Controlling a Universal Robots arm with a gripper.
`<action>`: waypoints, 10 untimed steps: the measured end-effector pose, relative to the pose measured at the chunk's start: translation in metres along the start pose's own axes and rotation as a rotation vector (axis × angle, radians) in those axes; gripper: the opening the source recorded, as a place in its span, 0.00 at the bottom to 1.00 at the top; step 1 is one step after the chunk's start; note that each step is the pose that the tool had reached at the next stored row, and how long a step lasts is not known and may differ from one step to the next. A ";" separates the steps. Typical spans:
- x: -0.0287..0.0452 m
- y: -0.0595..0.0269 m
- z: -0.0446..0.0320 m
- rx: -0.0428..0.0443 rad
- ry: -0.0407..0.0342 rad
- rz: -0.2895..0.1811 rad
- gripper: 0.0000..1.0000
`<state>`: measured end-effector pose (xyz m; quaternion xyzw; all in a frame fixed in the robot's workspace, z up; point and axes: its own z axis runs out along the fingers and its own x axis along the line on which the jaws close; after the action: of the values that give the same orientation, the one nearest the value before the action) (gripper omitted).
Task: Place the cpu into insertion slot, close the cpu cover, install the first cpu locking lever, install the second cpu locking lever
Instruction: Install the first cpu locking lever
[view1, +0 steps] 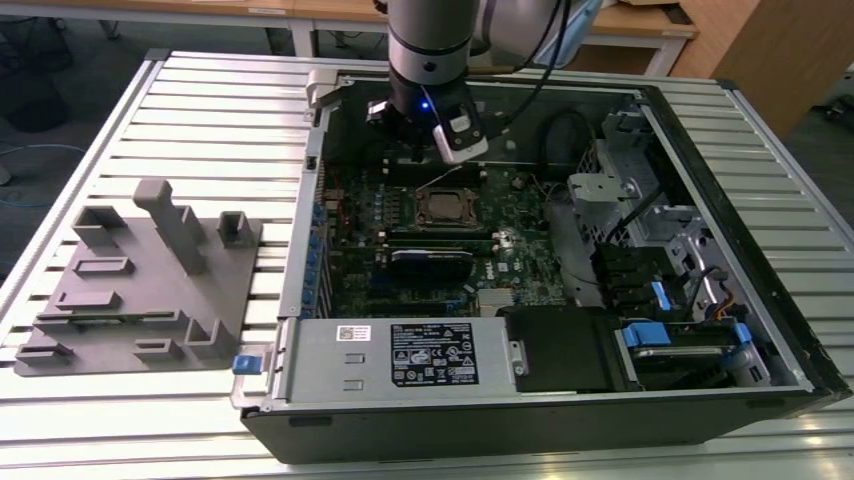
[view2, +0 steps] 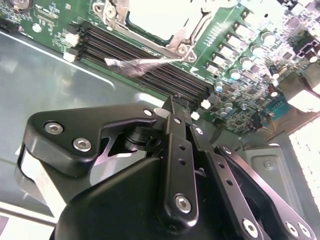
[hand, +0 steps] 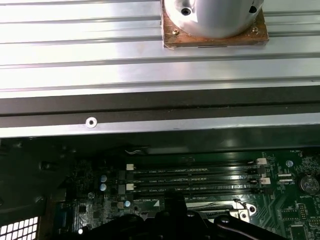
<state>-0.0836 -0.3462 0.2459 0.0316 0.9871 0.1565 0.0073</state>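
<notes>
- An open computer case (view1: 747, 250) lies on a slatted metal table (view1: 214, 110). A grey moulded holder (view1: 134, 280) sits on the table at the exterior view's left.
- The arm (view1: 430, 40) reaches down into the case over the green circuit board (view1: 521, 240), at the far side of the board in the exterior view.
- The gripper (view2: 175, 102) hangs just above the long black memory slots (view2: 135, 52), near the socket (view1: 447, 207) but not touching it.
- Its fingers (view2: 172, 130) are drawn together at the tips, and nothing shows between them.
- In the second wrist view the chip (view2: 155, 15) shows as a pale flat square lying inside the socket.
- The silvery cover (view2: 189, 36) frames the chip. I cannot tell whether it is pressed fully down.
- A thin silvery lever (view2: 142, 62) sticks out from the socket's corner across the memory slots. In the exterior view it shows as a fine slanting line at the socket's far edge.
- The first wrist view shows the memory slots running side by side, next to the case wall.
</notes>
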 end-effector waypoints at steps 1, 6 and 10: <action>-0.0015 0.0001 0.0001 0.0000 0.0000 0.000 0.10; -0.0024 0.0001 0.0002 0.0000 0.0000 0.000 0.10; -0.0043 -0.0002 0.0014 0.0032 0.0000 0.000 0.10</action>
<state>-0.0793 -0.3462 0.2445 0.0316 0.9874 0.1549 0.0073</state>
